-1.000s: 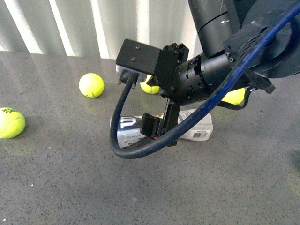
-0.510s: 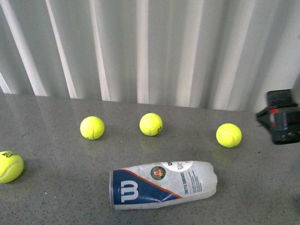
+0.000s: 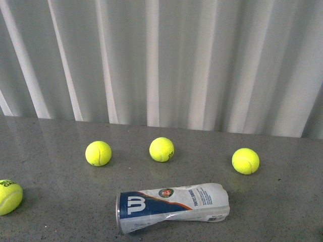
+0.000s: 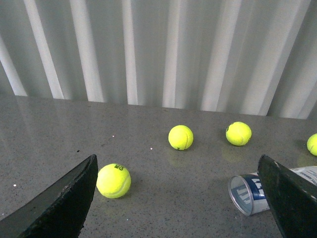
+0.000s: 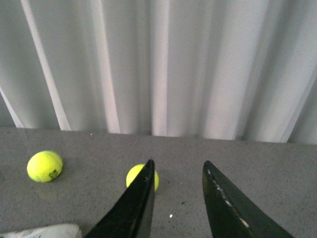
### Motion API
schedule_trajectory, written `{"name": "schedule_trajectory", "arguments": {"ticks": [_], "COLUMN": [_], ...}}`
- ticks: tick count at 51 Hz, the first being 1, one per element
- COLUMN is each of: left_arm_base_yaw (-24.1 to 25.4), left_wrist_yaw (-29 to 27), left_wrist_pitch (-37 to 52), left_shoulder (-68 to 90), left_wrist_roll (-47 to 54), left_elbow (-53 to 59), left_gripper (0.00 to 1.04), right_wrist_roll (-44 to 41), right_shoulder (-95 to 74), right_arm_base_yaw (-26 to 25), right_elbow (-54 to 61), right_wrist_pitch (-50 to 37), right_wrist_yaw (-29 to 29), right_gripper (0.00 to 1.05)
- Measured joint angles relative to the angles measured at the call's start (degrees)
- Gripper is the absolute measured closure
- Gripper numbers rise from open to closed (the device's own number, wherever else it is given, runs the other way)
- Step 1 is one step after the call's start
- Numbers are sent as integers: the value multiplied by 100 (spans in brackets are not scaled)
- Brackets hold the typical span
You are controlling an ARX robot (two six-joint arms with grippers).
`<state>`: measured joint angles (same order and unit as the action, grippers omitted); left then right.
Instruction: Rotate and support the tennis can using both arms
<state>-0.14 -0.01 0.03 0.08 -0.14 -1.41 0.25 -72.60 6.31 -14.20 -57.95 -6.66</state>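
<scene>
The tennis can (image 3: 174,206) lies on its side on the grey table, metal rim end to the left, navy label with white W facing me. Neither arm shows in the front view. In the left wrist view my left gripper (image 4: 177,163) is open wide and empty; the can's rim end (image 4: 246,192) lies just inside its right finger (image 4: 290,198). In the right wrist view my right gripper (image 5: 178,166) is open and empty above the table; a pale end of the can (image 5: 49,231) shows at the frame's bottom edge, apart from the fingers.
Three yellow-green balls (image 3: 98,153), (image 3: 161,149), (image 3: 246,161) lie in a row behind the can, and another ball (image 3: 7,196) lies at the far left. A white pleated curtain (image 3: 161,60) closes off the back of the table.
The right arm, which hung over the can a second ago, has drawn away to the right and left the front view. The can still lies on its side.
</scene>
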Motion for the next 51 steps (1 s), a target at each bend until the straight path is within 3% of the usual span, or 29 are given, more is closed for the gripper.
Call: {"name": "schedule_trajectory", "arguments": {"ticks": [8,14,17,22,51], "left_arm_base_yaw": [0,0,0,0,0], "left_wrist_yaw": [-2,-2,2,-4,0], "left_wrist_pitch": [0,0,0,0,0], "left_shoulder": [0,0,0,0,0], "left_wrist_roll": [0,0,0,0,0], "left_elbow": [0,0,0,0,0], "left_gripper": [7,7,7,7,7], "right_wrist_roll": [-7,-24,-26,-26,-24], "right_shoulder": [540,752,868,1390,3766], "right_arm_base_yaw": [-96,-197,-396,-605,-619], "right_elbow": [396,719,868,1058,1390], "right_wrist_pitch": [192,-20,46,417,2382], "right_wrist_yaw": [184,238,531,629,656], "right_gripper": [101,101,101,101,101]}}
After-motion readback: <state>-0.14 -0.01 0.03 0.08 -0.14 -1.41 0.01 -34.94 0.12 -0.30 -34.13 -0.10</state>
